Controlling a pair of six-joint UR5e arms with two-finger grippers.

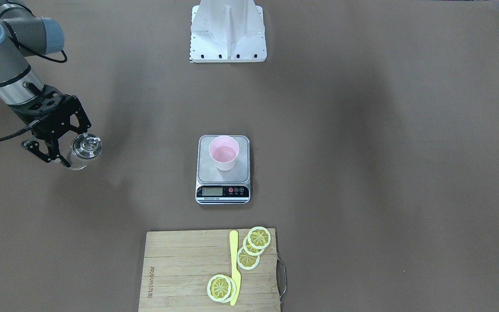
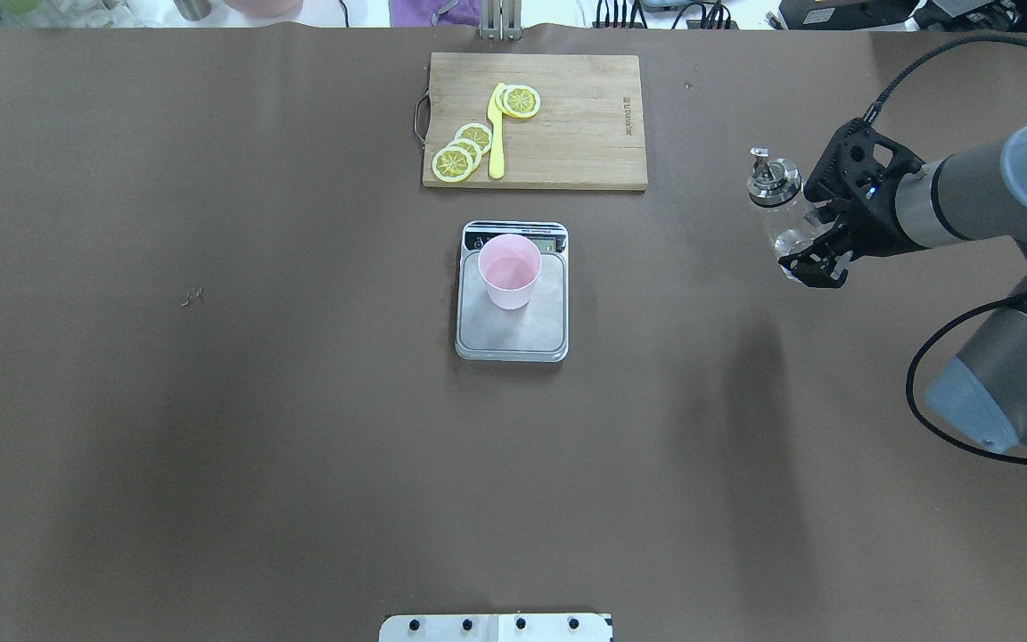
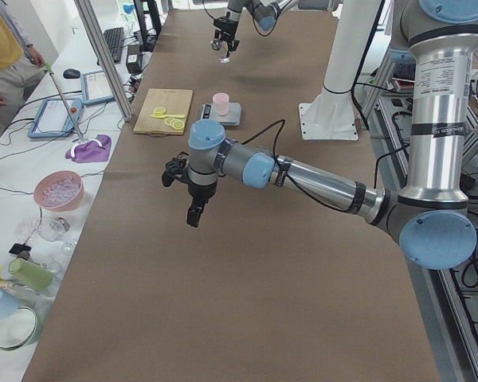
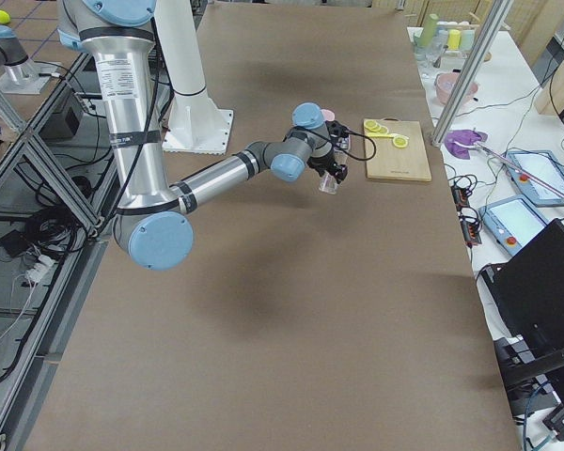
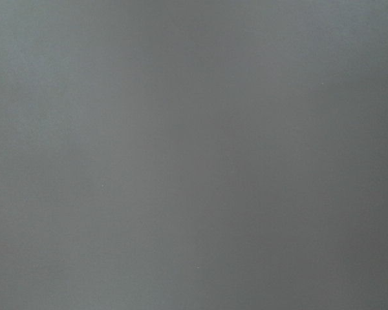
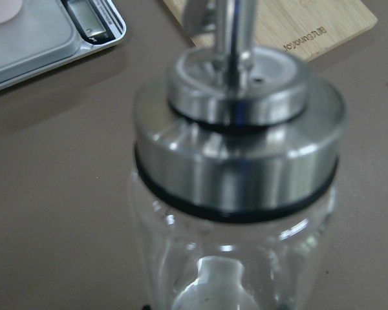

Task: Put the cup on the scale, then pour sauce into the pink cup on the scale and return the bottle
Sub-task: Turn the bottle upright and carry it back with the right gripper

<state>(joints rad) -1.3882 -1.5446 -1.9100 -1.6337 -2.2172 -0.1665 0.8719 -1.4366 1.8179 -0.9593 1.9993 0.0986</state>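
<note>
The cup (image 2: 509, 272) stands upright on the scale (image 2: 513, 332), toward the display end of the platform and fully inside its edges, so the first part of the job looks done and the weight should read cleanly. Well off to the scale's right, on the robot's right side, the right gripper (image 2: 801, 256) is clamped around the glass body of the bottle (image 2: 779, 209), below the metal cap. That hold leaves the spout free and keeps the fingers away from any drip. The bottle is tilted, its cap leaning toward the scale, and from the side views it seems to hang a little above the table rather than stand on it, though that is hard to confirm. The wrist camera looks straight along the cap and spout, with a corner of the scale at its upper left. The glass looks clear and the cup's inside only pale pink, so whether sauce has been poured cannot be told. This could be the carry toward the scale or the return away from it. The left gripper (image 3: 193, 216) hangs over bare table far to the scale's left, out of the way; whether its fingers are apart or together cannot be told. Beyond the scale lies a cutting board (image 2: 585, 134) with lemon slices (image 2: 464, 152) and a yellow knife (image 2: 497, 134), which the pour does not need.
</note>
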